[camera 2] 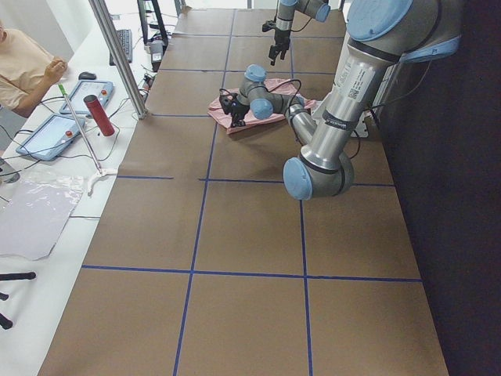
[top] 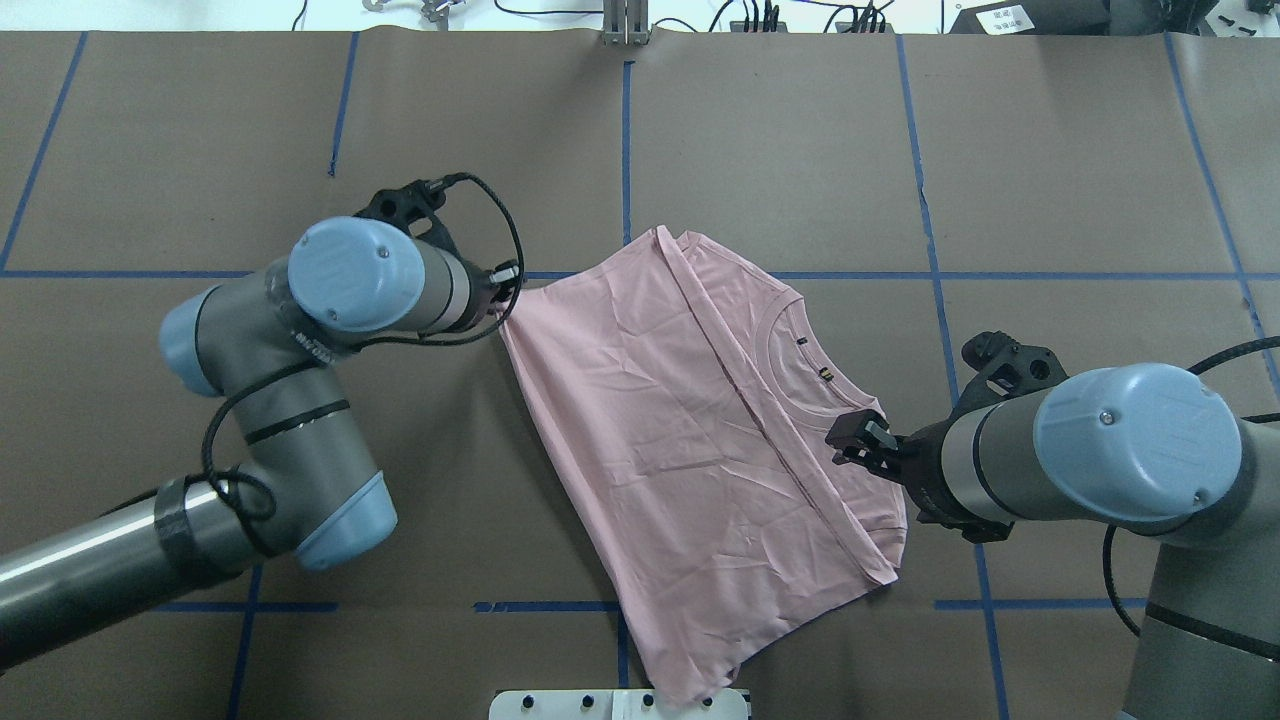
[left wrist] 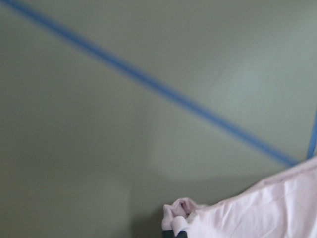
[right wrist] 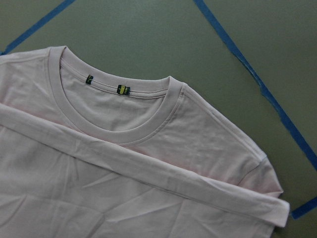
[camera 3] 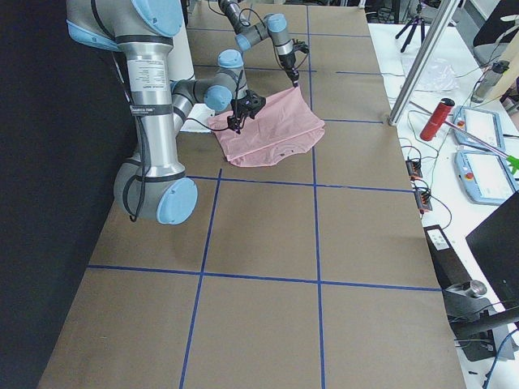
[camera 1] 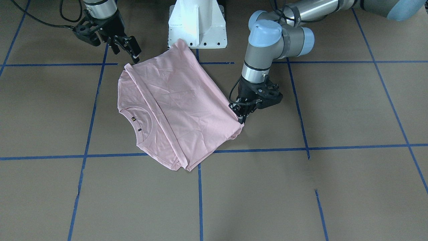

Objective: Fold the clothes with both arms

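Note:
The pale pink T-shirt (camera 1: 180, 107) lies on the brown table, folded crosswise, with its ribbed collar (right wrist: 124, 131) facing up. My left gripper (camera 1: 241, 117) is low at the shirt's outer corner. In the left wrist view a bunched bit of cloth (left wrist: 181, 210) sits pinched between its fingertips, so it is shut on that corner. My right gripper (top: 862, 437) hovers open just above the shoulder edge of the shirt (top: 690, 420), beside the collar, and holds nothing. Neither of its fingers shows in the right wrist view.
The white pedestal (camera 1: 197, 23) stands at the robot's side of the shirt, touching a corner of its folded edge. Blue tape lines (camera 1: 87, 134) grid the table. Past the far table edge are a person (camera 2: 19, 63), a red bottle (camera 2: 98, 113), tablets and a metal pole (camera 2: 117, 55).

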Available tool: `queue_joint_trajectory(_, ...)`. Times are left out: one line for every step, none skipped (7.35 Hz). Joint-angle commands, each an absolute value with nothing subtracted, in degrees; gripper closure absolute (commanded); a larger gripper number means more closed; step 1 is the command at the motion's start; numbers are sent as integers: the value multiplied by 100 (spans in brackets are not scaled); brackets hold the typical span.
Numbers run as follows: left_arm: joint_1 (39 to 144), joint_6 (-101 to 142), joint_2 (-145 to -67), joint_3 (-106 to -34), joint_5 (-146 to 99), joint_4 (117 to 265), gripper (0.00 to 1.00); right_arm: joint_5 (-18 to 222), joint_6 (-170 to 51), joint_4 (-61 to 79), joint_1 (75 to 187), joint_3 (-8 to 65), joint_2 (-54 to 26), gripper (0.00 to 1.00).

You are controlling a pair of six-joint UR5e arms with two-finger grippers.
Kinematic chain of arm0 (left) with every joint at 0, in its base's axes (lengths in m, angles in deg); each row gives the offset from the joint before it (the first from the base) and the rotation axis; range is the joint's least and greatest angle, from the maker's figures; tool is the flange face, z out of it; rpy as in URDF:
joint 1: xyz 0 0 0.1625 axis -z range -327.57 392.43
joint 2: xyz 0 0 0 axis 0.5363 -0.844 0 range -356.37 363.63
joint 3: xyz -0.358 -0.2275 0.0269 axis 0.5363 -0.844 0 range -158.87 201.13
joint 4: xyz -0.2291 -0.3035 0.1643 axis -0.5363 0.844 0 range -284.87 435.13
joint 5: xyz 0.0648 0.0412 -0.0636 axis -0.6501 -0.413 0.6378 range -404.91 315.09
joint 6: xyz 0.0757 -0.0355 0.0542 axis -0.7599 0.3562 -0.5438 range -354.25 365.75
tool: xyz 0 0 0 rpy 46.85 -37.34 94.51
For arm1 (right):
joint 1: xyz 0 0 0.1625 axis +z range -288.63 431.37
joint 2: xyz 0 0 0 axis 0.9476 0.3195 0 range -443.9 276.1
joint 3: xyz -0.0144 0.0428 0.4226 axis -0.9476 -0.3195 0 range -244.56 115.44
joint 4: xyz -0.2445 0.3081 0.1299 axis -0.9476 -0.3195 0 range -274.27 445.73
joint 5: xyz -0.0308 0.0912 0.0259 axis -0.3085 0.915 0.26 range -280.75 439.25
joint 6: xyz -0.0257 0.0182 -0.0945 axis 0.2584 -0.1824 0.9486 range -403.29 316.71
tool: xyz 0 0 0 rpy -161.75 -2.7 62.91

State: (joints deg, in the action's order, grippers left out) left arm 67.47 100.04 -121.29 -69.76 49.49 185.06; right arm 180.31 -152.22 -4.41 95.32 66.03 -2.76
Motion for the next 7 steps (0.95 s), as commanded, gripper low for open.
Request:
queue_joint_trajectory(7398,9742,-12958,-5085,4948,19803,100,17988,-15218,-445,9536,6579,-462,0)
queue_joint_trajectory(7540,9559,-13301,-4363,4948,20349,100,17962,-15227,-445,9536,6579,-480,0)
queue_joint_trajectory(7663,9453,-13574,-3807,4957,20641,100,17944,-15262,-436,9528,6570,-480,0)
queue_joint_trajectory(7725,9373,-13559,-3758,5018,20818,63,17944,-15262,-436,9519,6509,-541,0)
queue_joint_trajectory(7717,9381,-13533,-3845,5027,20863,40,17935,-15288,-436,9501,6056,-959,0)
queue_joint_trajectory(7717,9399,-13254,-4446,5097,20907,39,17822,-15297,-445,9414,5590,-1433,0)
queue_joint_trajectory(7717,9399,-12546,-5331,5515,20890,39,17586,-15454,-419,9187,5298,-1568,0)
